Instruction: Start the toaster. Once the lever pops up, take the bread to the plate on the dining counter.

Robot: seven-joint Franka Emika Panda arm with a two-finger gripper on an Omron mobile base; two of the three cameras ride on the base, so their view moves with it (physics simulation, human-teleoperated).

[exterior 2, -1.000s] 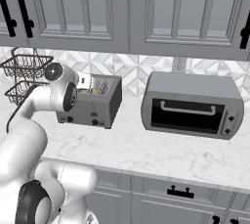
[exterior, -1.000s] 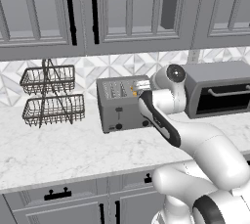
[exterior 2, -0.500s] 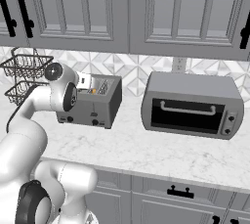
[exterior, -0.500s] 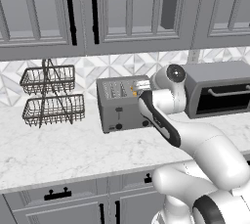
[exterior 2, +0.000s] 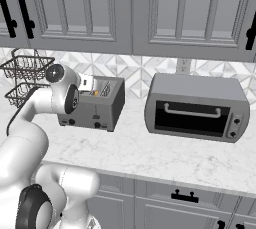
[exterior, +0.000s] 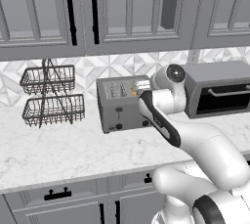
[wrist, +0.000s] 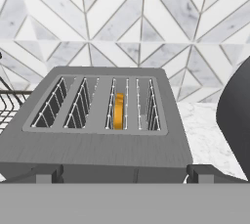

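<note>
Hand view looks down on the toaster (wrist: pixel 102 120) on the worktop, bread (wrist: pixel 118 111) upright in its third slot: light, stiff, crumbly, best pinched across its thin top edge by the wide-open, empty gripper (exterior: pixel 142 87).

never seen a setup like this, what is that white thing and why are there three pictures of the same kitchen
The white thing is a robot arm, drawn by a computer like the rest of the kitchen. Two pictures come from cameras behind the arm, one to its left and one to its right. The third comes from a camera on the hand itself, looking down along the gripper.

On the marble worktop stands a grey four-slot toaster with a golden slice of bread in one slot. Beside it are a wider toaster oven and a two-tier wire basket. Grey cabinets hang above.

The gripper hovers over the toaster with its jaws open. It holds nothing.
</note>
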